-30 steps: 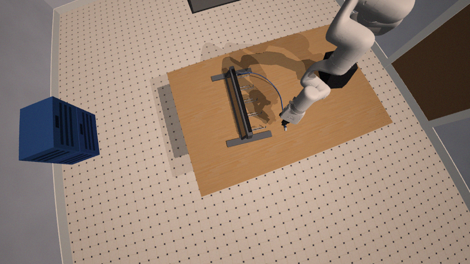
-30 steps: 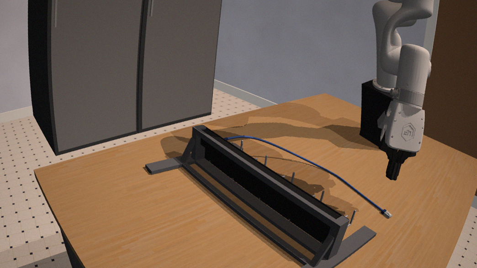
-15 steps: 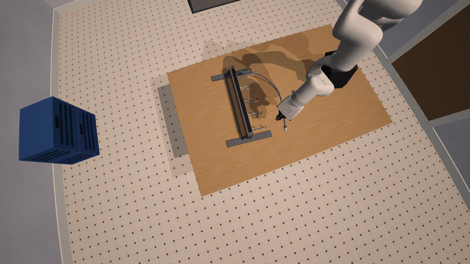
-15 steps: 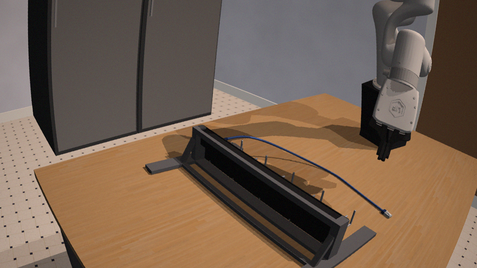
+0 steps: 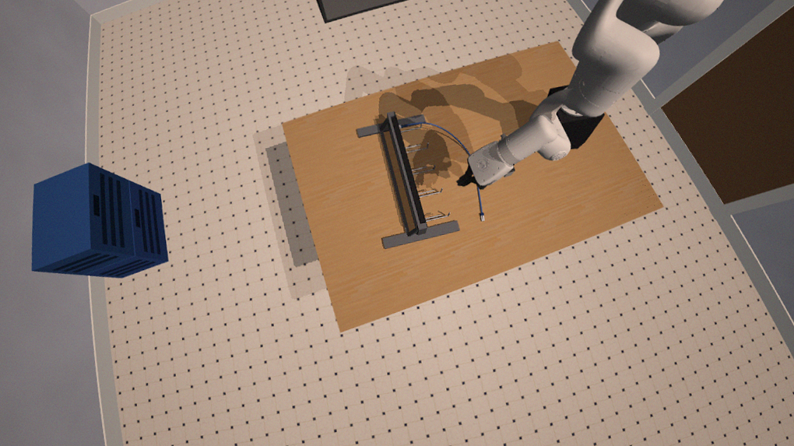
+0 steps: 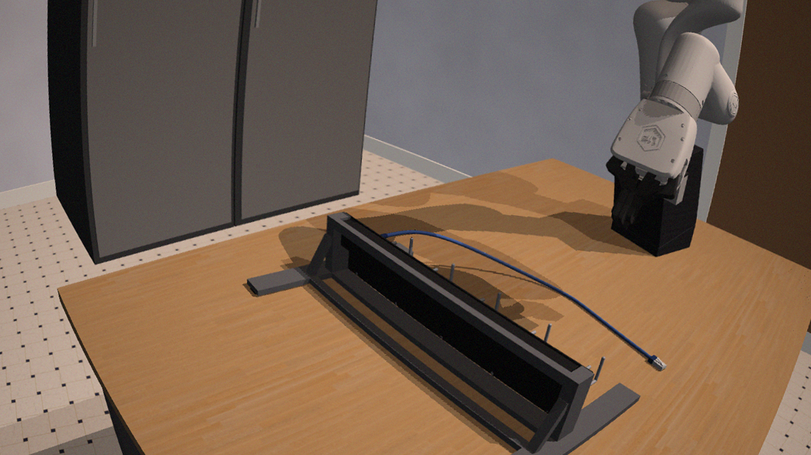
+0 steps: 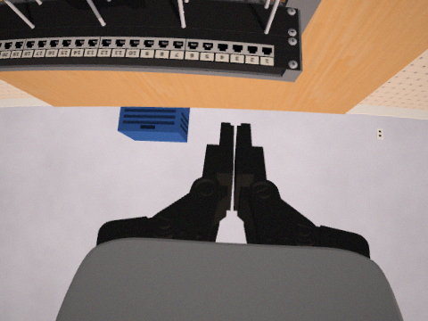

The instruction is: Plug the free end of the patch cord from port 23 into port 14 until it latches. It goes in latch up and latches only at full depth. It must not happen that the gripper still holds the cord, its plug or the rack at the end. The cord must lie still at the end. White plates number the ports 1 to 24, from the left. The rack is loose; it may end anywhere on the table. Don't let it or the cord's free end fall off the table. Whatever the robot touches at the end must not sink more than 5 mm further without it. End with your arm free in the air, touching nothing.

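The dark patch-panel rack (image 6: 452,323) (image 7: 137,49) stands on the wooden table, with its row of numbered ports showing in the wrist view. The blue patch cord (image 6: 515,272) arcs from the rack's far end over the table. Its free plug (image 6: 657,362) lies on the wood beside the rack's near foot, also seen from above (image 5: 482,215). My gripper (image 6: 628,210) is shut and empty, raised well above the table between the rack and the robot base, far from the plug. In the wrist view the fingers are pressed together and point past the table's edge toward the wall.
The rack's two flat feet (image 6: 549,441) stick out across the table. Thin metal pins (image 6: 497,301) rise behind the rack. The black robot base (image 6: 667,211) stands at the table's far edge. A blue crate (image 5: 94,221) and a grey cabinet (image 6: 205,73) stand off the table.
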Robot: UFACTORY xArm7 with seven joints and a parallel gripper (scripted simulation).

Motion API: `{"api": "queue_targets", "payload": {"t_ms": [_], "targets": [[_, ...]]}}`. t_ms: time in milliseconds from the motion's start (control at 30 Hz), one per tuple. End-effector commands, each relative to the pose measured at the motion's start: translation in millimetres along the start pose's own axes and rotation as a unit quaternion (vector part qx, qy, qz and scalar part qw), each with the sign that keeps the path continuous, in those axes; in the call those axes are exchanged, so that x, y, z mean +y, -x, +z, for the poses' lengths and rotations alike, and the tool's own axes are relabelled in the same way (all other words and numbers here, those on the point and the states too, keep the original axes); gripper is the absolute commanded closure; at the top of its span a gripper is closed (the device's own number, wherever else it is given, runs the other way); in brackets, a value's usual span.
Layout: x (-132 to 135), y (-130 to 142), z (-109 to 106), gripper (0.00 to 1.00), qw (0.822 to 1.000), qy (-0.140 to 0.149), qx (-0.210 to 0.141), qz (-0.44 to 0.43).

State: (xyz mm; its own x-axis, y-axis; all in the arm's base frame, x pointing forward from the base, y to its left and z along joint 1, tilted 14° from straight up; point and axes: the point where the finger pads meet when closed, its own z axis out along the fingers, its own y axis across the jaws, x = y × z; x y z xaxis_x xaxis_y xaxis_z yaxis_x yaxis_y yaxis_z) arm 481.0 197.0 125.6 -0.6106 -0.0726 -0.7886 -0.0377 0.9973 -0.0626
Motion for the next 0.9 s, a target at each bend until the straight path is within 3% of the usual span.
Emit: {"api": "queue_targets", "payload": {"t_ms": [0, 167, 433, 867], "targets": [[-7, 7, -7, 1.00, 0.999, -0.017, -0.014, 0.028], [-7, 8, -3, 1.00, 0.999, -0.017, -0.014, 0.028], [-8, 8, 21, 1.00, 0.999, -0.017, -0.014, 0.028], [-11, 11, 118, 1.00, 0.999, -0.017, -0.014, 0.028]]}}
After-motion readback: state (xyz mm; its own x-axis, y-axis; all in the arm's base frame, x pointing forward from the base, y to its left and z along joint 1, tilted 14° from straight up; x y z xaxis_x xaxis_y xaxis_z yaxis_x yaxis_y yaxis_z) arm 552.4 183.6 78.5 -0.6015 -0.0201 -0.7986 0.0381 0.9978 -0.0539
